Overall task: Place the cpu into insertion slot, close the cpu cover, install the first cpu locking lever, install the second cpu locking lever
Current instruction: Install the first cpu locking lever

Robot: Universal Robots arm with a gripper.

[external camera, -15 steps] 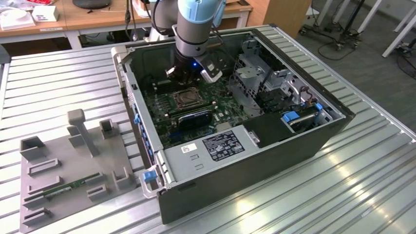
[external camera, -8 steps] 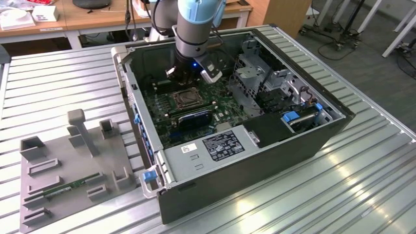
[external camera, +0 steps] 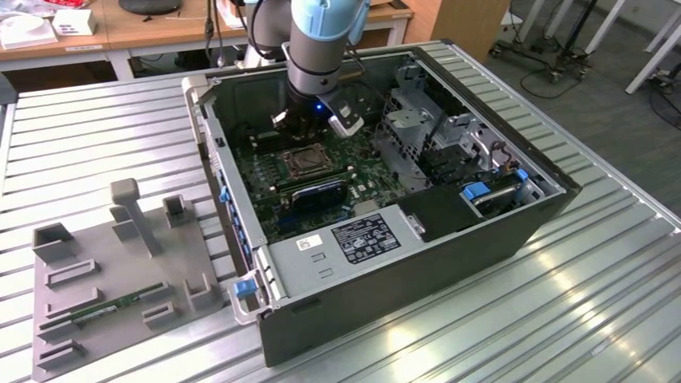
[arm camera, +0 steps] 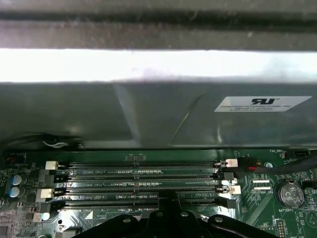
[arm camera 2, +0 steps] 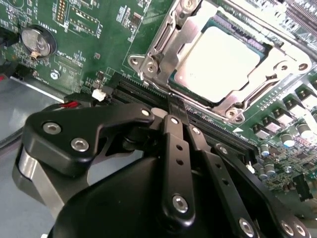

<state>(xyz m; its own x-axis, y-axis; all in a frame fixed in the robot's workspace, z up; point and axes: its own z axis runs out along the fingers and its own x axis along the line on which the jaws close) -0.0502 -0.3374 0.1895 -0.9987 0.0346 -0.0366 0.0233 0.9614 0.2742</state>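
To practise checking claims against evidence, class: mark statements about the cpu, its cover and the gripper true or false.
1. The cpu lies in the insertion slot. True.
2. The cpu cover stands open. False: it lies flat, framing the cpu.
3. The gripper holds the cpu. False: it is shut beside the memory slots, apart from the cpu.
4. A memory stick lies on the grey fixture at the exterior view's left. True.

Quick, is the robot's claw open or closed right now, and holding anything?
Gripper: closed, fingers pressed together, holding nothing visible.
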